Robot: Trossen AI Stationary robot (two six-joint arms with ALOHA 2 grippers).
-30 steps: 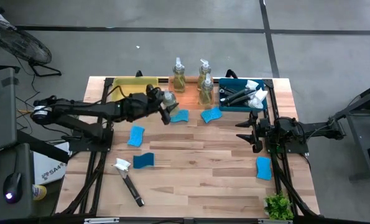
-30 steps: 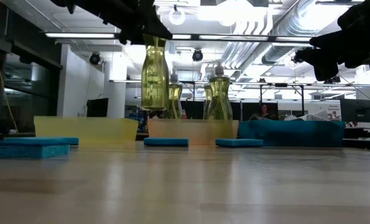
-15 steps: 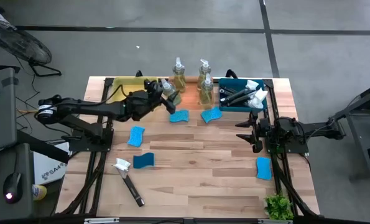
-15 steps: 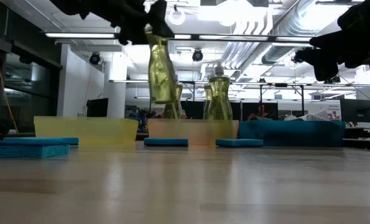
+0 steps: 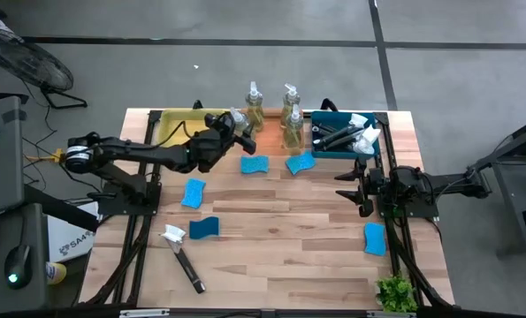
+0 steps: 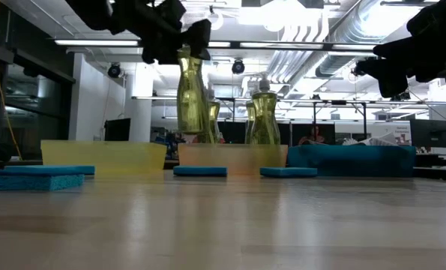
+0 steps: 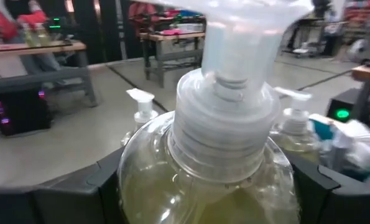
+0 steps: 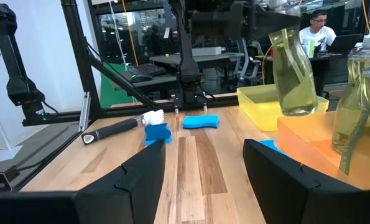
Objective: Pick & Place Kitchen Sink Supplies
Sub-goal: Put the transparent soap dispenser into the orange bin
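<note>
My left gripper (image 5: pixel 230 132) (image 6: pixel 172 36) is shut on a clear pump bottle of yellowish soap (image 5: pixel 239 121) (image 6: pixel 191 94), held in the air near the orange tray (image 6: pixel 232 156) between the yellow tray (image 5: pixel 181 124) and three more soap bottles (image 5: pixel 291 113). Blue sponges lie flat on the table (image 5: pixel 255 164) (image 5: pixel 301 163) (image 5: pixel 194 192) (image 5: pixel 204 228) (image 5: pixel 375 238). A dark-handled brush (image 5: pixel 183 258) lies near the front left, and more brushes sit in the blue tray (image 5: pixel 342 137). My right gripper (image 5: pixel 353 187) (image 8: pixel 203 158) waits open at the table's right. My left gripper pinches the soap bottle's shoulder (image 7: pixel 153 186), just under the pump collar (image 7: pixel 225 134), between its two fingers (image 7: pixel 91 190), one on each side. The fingers come level from the table's left. The bottle hangs slightly tilted below them, lifted clear of the table.
A small green plant (image 5: pixel 395 291) stands at the near right corner. The trays line the table's far edge. Bare wood lies in the middle and near part of the table (image 5: pixel 280 256). Beyond the table are room fixtures and a seated person (image 8: pixel 318 28).
My left gripper has carried the bottle toward the table's far edge, closer to the orange tray and the other bottles. The bottle tilted on the way and still hangs slightly tilted. The right arm kept still.
</note>
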